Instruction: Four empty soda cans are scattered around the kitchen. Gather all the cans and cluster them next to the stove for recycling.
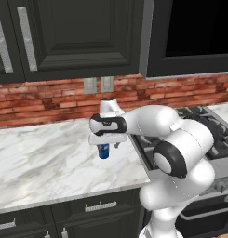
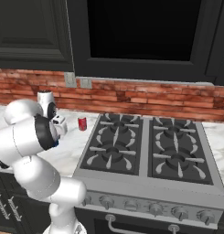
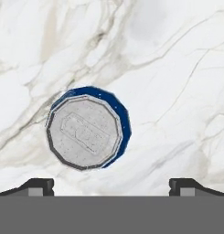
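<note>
Overhead, the robot's hand (image 3: pixel 111 185) hangs straight down over a blue soda can (image 1: pixel 103 151) standing upright on the white marble counter (image 1: pixel 45 158), just left of the stove (image 2: pixel 145 155). Seen from the hand camera, the can's silver top lies between and ahead of the two finger tips (image 3: pixel 38 185), which stand wide apart with nothing between them; the can sits off toward the left finger rather than centred. From the left base view the can stands just under the hand, close to the counter's edge nearest the range.

Judging by that layout, the step in hand is either the pickup of this can or its release beside the stove; the pictures alone do not settle which. If it is a pickup, the next move calls for shifting the hand sideways until the can is centred between the fingers, dropping lower around its body, and closing squarely so the light cylinder does not tip or skid on the smooth marble. If it is a drop-off, the hand needs only to rise straight up without clipping the rim.

Count in sight: two cans, one blue under the hand and one red can (image 2: pixel 82 123) standing upright on the counter beside the stove's left rear corner, near the brick wall. One stove, with four black burner grates visible.
</note>
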